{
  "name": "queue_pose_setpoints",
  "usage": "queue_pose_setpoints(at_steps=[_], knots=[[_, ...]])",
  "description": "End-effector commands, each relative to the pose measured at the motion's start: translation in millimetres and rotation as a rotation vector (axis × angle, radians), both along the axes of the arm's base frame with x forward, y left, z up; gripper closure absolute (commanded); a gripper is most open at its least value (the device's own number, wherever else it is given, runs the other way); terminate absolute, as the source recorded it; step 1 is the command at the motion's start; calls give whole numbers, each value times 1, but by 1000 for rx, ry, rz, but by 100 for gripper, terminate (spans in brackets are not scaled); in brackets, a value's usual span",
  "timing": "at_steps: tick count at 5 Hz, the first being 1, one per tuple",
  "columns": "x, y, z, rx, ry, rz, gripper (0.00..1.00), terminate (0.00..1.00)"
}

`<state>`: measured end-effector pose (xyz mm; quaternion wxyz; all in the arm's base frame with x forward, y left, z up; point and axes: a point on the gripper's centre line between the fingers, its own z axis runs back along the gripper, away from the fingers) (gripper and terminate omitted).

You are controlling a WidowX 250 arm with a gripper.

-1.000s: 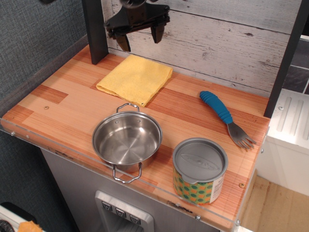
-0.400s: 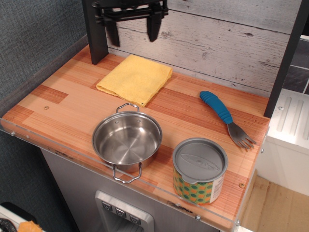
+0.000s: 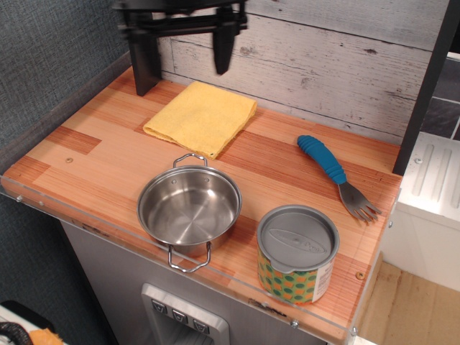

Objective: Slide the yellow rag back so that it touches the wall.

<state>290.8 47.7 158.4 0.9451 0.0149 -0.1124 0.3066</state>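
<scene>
Rag [image 3: 201, 117] first: it lies flat on the wooden surface [image 3: 93, 169], directly below and slightly forward of the hand [image 3: 185, 44], its far corner at or very near the plank wall [image 3: 323, 65]; contact is unclear. Hand hangs above with its fingers spread, holding nothing. Can [image 3: 297, 254] lid carries embossed lettering, too small to read.

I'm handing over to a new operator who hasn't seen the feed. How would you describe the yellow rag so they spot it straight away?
Start at the whitewashed plank wall behind the wooden counter. At its foot, towards the left and below the gripper, lies the yellow rag. It is the only soft, flat, yellow thing there; the pot, can and fork are hard.
</scene>
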Motion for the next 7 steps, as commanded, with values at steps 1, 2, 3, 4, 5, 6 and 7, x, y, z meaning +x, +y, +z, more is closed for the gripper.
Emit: queue_pose_setpoints(at_steps=[1, 2, 3, 4, 5, 6, 7], knots=[[-37, -27, 36, -65, -52, -38, 0, 0], [-48, -41, 38, -119, -26, -100, 0, 0], [-53, -64, 37, -142, -20, -206, 0, 0], [-54, -96, 37, -155, -21, -339, 0, 0], [-54, -121, 35, -140, -14, -433, 0, 0], [-56, -144, 34, -128, -38, -533, 0, 0], [-56, -144, 34, -128, -38, -533, 0, 100]])
